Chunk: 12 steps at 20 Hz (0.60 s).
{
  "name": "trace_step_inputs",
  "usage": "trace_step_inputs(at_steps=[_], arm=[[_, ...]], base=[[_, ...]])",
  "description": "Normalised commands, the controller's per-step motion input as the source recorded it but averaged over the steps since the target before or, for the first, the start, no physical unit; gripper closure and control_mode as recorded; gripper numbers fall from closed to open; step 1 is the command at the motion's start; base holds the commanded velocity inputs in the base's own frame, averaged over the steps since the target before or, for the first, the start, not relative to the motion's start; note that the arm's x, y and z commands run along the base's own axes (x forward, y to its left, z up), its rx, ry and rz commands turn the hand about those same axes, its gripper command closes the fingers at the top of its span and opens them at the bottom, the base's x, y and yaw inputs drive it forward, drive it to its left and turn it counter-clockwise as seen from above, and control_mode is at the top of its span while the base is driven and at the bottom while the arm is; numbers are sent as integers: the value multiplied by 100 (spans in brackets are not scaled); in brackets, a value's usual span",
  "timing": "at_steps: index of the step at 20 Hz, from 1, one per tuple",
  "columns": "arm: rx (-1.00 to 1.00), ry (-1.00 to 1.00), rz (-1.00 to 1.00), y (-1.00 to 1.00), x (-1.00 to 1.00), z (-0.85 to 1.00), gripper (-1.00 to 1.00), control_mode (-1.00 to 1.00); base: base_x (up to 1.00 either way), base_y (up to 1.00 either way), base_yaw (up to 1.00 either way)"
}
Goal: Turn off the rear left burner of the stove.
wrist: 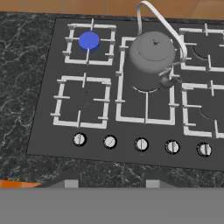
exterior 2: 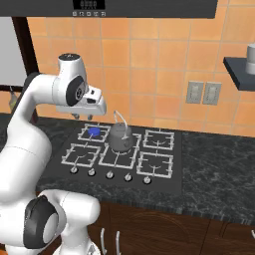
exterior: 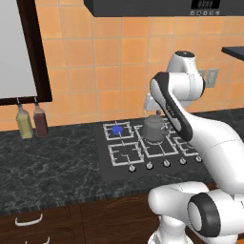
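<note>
The stove (wrist: 46, 131) is a flat black cooktop set in a dark marbled counter. Its rear left burner (wrist: 89, 40) shows a bright blue disc inside its grey grate, also seen as the blue burner (exterior: 117, 129) and burner (exterior 2: 93, 132) from the base. A row of five silver knobs (wrist: 141, 144) runs along the front edge. My gripper (wrist: 112, 183) hangs high above the stove's front, open, its tips wide apart with nothing between them. From the right base the hand (exterior 2: 93, 105) hovers over the stove's left front part.
A grey kettle (wrist: 151, 59) with a tall wire handle stands on the centre grate, right of the lit burner. Two bottles (exterior: 31, 122) stand on the counter at the far left. A range hood (exterior 2: 144, 7) hangs overhead, and a dark shelf (exterior 2: 239, 67) juts from the right wall.
</note>
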Motion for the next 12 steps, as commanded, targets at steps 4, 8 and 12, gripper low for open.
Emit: trace_step_inputs(at_steps=[4,8,12], arm=[[0,1,1,8,-14,-3,-100,-100],[-3,3,8,43,-34,-21,-100,-100],[0,19,3,34,-25,-56,-100,-100]], base=[[0,0,0],[0,0,0],[0,0,0]])
